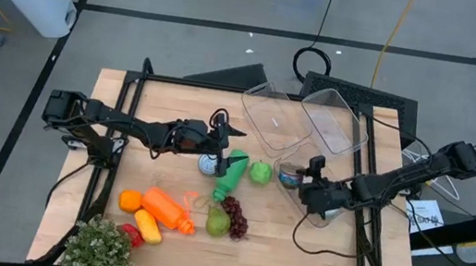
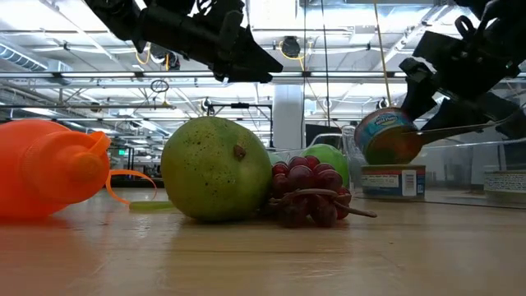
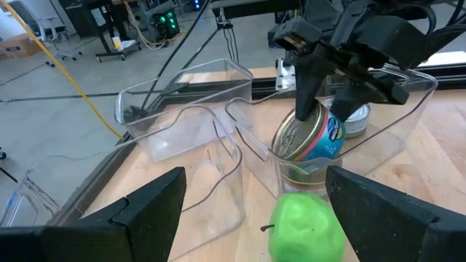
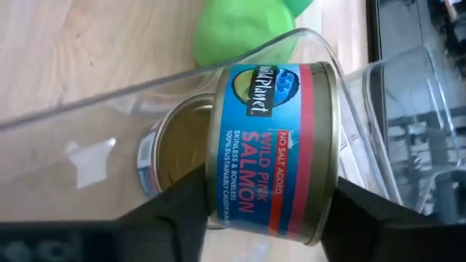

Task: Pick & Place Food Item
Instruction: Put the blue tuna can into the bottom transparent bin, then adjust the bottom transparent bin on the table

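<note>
My right gripper (image 4: 269, 185) is shut on a blue-and-red salmon can (image 4: 273, 145), which is tipped on its side over a clear tub (image 1: 324, 215) right of the table's middle. A second can (image 2: 393, 181) stands upright on the tub's floor, just under the held one (image 2: 386, 136). A green apple (image 1: 260, 172) lies on the table left of the tub. My left gripper (image 3: 255, 178) hovers open near the table's middle, above and just short of the apple (image 3: 306, 229), holding nothing. My right gripper pinches the salmon can between its two fingers, one on the lid end (image 4: 215, 175) and one on the bottom end (image 4: 331, 189). The fingers slant down from the table's right side. The can sits tilted, label sideways; whether it touches the can below, I cannot tell.
Two more clear tubs (image 1: 273, 115) (image 1: 333, 118) stand at the far edge. A green bottle (image 1: 230, 174) and another can (image 1: 208, 163) lie below the left gripper. A pear (image 1: 218, 222), grapes (image 1: 235, 217), an orange bottle (image 1: 167, 209) and a plant (image 1: 98, 249) fill the near left.
</note>
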